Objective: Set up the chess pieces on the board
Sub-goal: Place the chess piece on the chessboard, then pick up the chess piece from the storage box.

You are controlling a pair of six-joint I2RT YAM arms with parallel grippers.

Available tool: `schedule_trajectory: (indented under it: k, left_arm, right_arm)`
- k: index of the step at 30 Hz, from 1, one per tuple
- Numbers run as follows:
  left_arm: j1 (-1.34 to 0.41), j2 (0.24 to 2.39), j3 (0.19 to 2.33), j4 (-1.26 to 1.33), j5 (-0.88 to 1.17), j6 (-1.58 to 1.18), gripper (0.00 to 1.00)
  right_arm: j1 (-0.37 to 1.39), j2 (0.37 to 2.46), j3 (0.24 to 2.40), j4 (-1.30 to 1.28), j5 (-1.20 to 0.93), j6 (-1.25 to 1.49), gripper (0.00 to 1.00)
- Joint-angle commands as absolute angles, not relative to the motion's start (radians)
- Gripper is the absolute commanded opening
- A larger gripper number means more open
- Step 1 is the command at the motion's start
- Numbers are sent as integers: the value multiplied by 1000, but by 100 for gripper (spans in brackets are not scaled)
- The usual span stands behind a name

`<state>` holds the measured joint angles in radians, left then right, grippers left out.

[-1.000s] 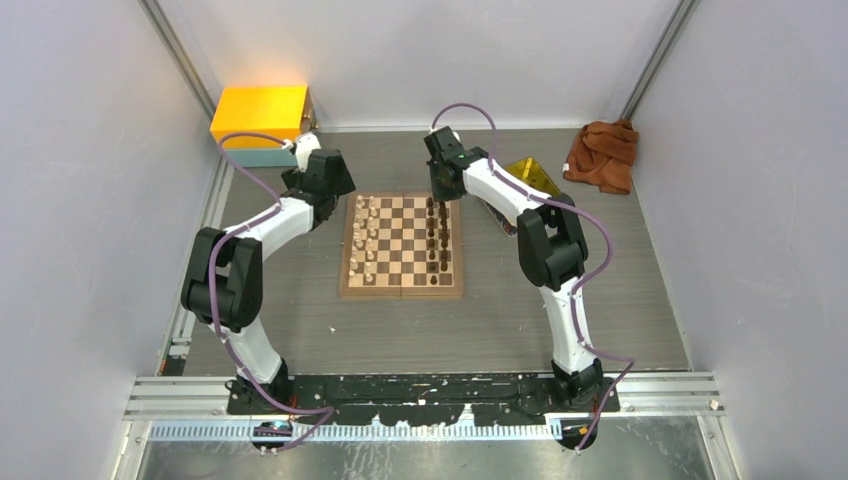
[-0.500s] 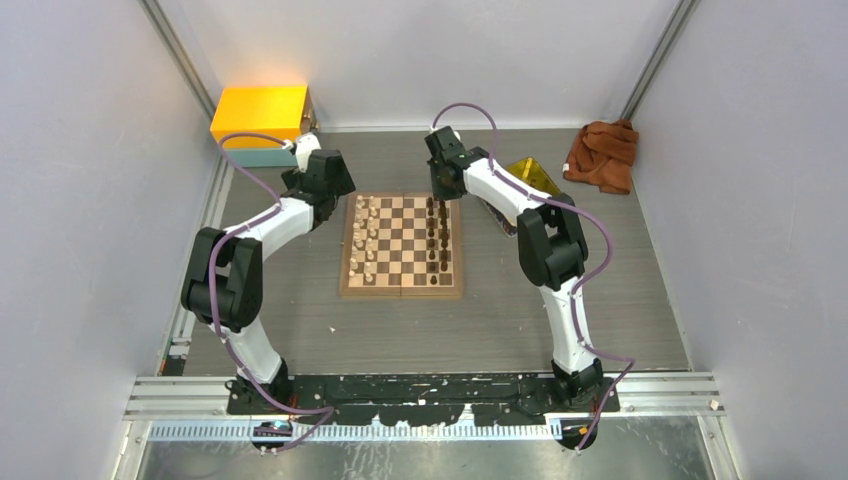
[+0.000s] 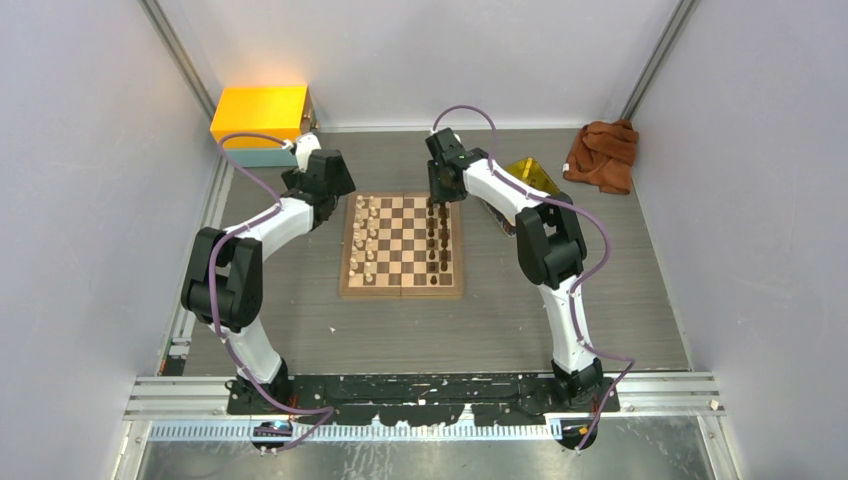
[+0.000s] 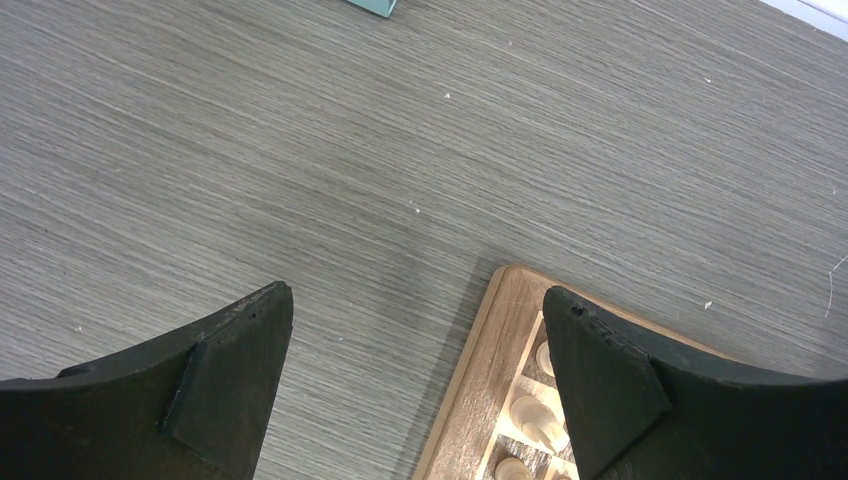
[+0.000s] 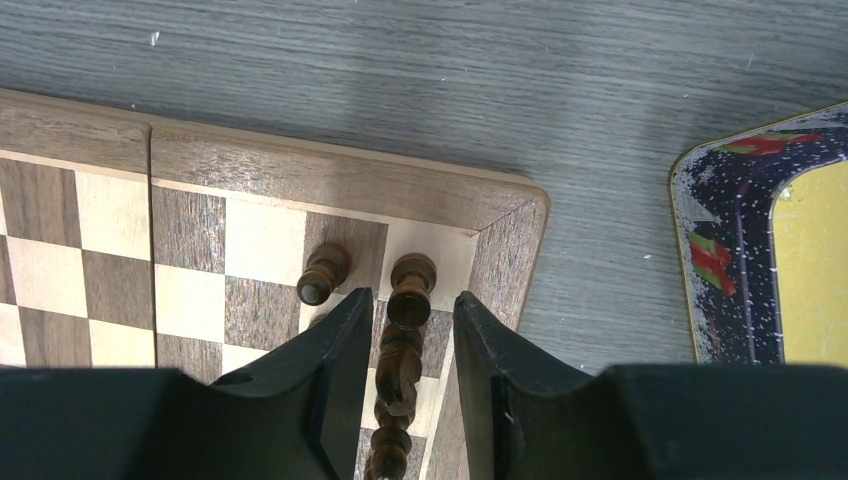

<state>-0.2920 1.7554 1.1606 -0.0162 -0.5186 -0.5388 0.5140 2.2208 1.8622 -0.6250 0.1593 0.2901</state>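
The right end effector (image 5: 412,297) hangs over the far right corner of the board (image 5: 330,175). Its jaws are loosened: they stand a little apart, one on each side of a dark piece (image 5: 400,360), and a thin strip of board shows on each side of it. So I judge that nothing is gripped. Just beyond the fingertips the corner piece (image 5: 412,285) stands upright on its pale square, and a dark pawn (image 5: 322,277) stands on the next square, very near the outer side of one finger.

Here is the danger, I think. The dark pieces (image 3: 438,245) stand close together in two files along the right side of the board, and the fingers are down among them. If the end effector leaves sideways or tilted, not straight up, a finger can catch the pawn or the piece between the jaws, and one falling piece can bring down its neighbours. The patterned tray (image 5: 720,230) lies near on the surface (image 4: 300,150), so a wide swing to that side is also not safe.

The left end effector (image 4: 417,292) is spread wide and empty over the far left corner. The pale pieces (image 3: 365,240) stand in files just beside it, and a careless move could disturb them.
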Motion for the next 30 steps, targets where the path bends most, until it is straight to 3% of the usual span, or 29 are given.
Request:
schedule_trajectory:
  k: [1, 15, 30]
  left_arm:
    - [-284, 1703, 1169, 33, -522, -535, 95]
    - [-286, 1689, 1163, 26, -520, -537, 96]
    - [-286, 1689, 1163, 28, -511, -541, 95]
  right_arm:
    - [512, 2186, 1918, -634, 156, 274, 42]
    - [495, 2039, 1972, -652, 231, 265, 42]
    - [203, 1943, 1799, -657, 317, 360, 41]
